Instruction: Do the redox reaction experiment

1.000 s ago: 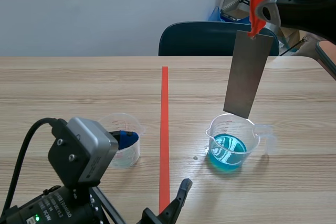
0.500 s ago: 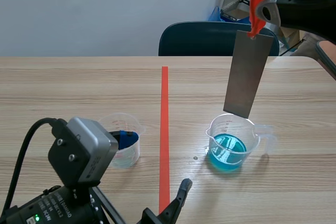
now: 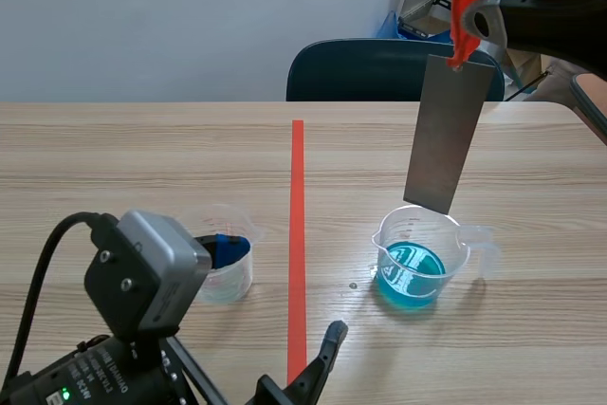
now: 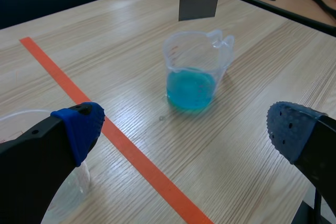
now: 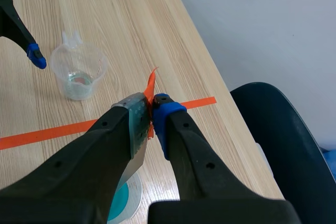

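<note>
Because the right gripper has its jaws closed only on an orange-red tag at the top end of the metal plate, the long plate hangs free under it and is a little tilted, so I judge that it can swing or slip when the arm goes down. The plate's lower edge is above the beaker of blue liquid and does not touch it; the left wrist view shows a gap between them. If the descent is not well centred, a corner of the plate may hit the rim. The beaker looks light, so it could tip and spill the blue liquid on the table. A fast drop could also make a splash, and one small spot is already on the wood beside the beaker. The left gripper is low at the near side with its jaws wide open and holds nothing, so nothing steadies the beaker. Just beside that gripper stands a clear cup, well apart from the beaker, on the other side of the tape line. A dark chair is behind the table. Nothing stands between the plate and the beaker.
</note>
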